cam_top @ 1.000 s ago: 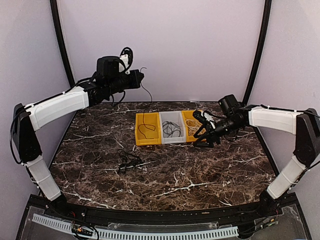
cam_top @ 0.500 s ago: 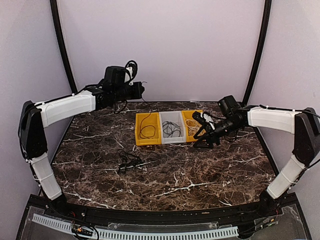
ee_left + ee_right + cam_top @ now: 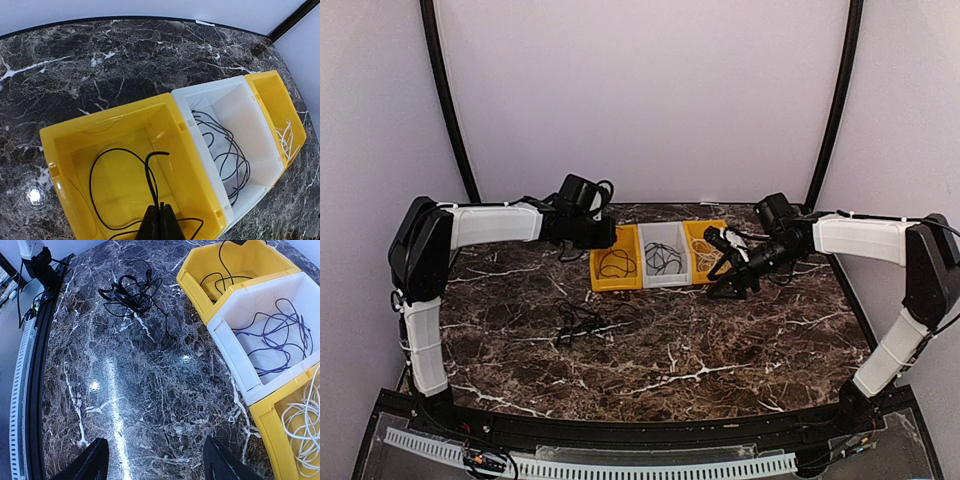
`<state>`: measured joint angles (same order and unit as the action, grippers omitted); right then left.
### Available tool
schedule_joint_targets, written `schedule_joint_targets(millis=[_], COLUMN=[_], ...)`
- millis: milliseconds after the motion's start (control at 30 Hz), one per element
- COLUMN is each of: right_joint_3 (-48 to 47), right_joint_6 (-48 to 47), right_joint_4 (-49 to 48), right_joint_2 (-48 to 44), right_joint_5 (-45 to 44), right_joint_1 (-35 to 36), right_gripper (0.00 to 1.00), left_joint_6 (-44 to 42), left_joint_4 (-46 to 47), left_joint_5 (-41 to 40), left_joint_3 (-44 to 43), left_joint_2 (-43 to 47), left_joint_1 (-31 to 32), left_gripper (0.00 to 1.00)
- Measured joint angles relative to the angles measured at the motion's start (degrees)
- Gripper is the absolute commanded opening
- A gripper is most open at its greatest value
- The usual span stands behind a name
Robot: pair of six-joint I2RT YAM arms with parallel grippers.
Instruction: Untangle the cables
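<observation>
My left gripper (image 3: 604, 233) (image 3: 161, 214) is shut on a thin black cable (image 3: 94, 172) and hangs over the left yellow bin (image 3: 107, 116). The cable's loops lie on that bin's floor (image 3: 613, 264). A second dark cable (image 3: 227, 155) lies coiled in the white middle bin (image 3: 210, 88). A white cable (image 3: 287, 140) lies in the right yellow bin (image 3: 272, 76). A black tangle (image 3: 578, 322) (image 3: 129, 292) lies on the table in front of the bins. My right gripper (image 3: 722, 263) (image 3: 155, 465) is open and empty, low over the table by the right bin.
The three bins stand side by side at the back middle of the marble table (image 3: 670, 350). In the right wrist view the white bin (image 3: 227, 347) and right yellow bin (image 3: 267, 422) lie just right of my open fingers. A black rail (image 3: 30, 365) marks the table's front edge.
My left arm has come down and to the right from high at the back left, lowering the black cable into the left yellow bin. The right arm has barely moved.
</observation>
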<state>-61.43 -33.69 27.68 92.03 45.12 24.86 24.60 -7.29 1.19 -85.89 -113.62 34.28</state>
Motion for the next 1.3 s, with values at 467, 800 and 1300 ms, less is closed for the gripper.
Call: schedule_joint_targets(millis=[467, 800, 1300], right_joint_3=[0.0, -0.6, -13.4], right_joint_6=[-0.3, 1.2, 2.8], right_joint_4=[1.4, 0.6, 2.6], right_joint_2=[0.9, 1.1, 11.8], right_joint_5=[0.0, -3.5, -11.5], right_joint_1=[0.0, 2.9, 14.7], right_gripper=[0.67, 0.66, 0.64], left_joint_6=[1.9, 1.5, -1.0], left_joint_4=[-8.2, -15.5, -10.4], left_joint_5=[4.3, 1.0, 4.1], left_joint_3=[-8.0, -13.0, -4.7], left_joint_2=[-9.3, -7.5, 5.5], left_joint_1=[0.0, 0.0, -0.1], left_gripper=[0.37, 0.54, 0.52])
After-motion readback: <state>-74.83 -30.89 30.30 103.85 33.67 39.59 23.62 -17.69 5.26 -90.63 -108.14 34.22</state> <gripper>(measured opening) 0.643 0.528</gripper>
